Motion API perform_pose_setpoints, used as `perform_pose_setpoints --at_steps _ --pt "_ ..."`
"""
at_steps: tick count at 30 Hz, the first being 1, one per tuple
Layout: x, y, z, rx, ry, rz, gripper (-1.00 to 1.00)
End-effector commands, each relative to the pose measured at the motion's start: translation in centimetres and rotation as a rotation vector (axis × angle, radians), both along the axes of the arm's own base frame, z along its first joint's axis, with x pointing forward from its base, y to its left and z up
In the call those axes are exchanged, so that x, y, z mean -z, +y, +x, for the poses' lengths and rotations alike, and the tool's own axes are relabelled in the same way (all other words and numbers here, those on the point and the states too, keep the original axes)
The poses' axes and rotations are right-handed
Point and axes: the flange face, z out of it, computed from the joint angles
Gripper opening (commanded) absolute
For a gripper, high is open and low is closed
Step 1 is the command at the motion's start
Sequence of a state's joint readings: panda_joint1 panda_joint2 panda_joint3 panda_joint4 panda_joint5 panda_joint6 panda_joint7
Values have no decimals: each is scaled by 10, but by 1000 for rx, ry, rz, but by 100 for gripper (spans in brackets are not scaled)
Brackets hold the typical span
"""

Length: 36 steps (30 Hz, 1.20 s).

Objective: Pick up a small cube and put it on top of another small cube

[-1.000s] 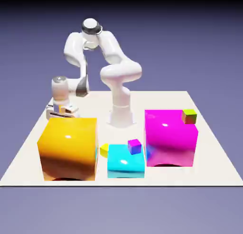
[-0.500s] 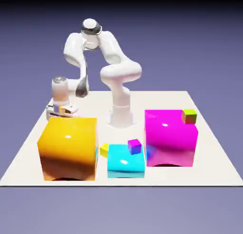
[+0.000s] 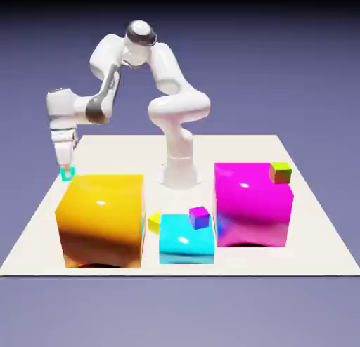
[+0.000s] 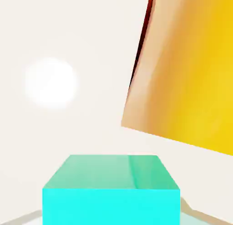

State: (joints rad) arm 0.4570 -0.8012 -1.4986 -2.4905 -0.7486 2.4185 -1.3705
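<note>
Teal-green cube (image 3: 67, 174) clamped between 2 closed gripper (image 3: 67, 168) fingers, purple cube (image 3: 200, 218) atop cyan block (image 3: 183, 246)

Teal cube (image 3: 67, 174) between the jaws (image 3: 67, 170)

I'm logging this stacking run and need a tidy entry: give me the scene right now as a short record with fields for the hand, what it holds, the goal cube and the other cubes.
hand: closed, over the exterior view's left side
held: small teal cube
goal cube: small purple cube, on the big cyan block
stacked: not yet
big cubes: orange; magenta
other small cubes: yellow, beside the cyan block; green-topped, by the magenta cube's upper corner
</note>
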Motion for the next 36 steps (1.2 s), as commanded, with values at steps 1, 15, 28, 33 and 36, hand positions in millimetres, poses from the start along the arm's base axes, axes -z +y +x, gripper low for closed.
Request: perform_pose_setpoints --at_steps 1,15,28,33,36 --pt "-12 3 10 43 -16 17 -100" --pt "-78 229 159 -165 65 -33 -100" --pt "3 456 149 -620 299 -208 -100" --pt "61 454 150 -618 298 -210 -100" --pt "49 455 150 -620 299 -207 100"
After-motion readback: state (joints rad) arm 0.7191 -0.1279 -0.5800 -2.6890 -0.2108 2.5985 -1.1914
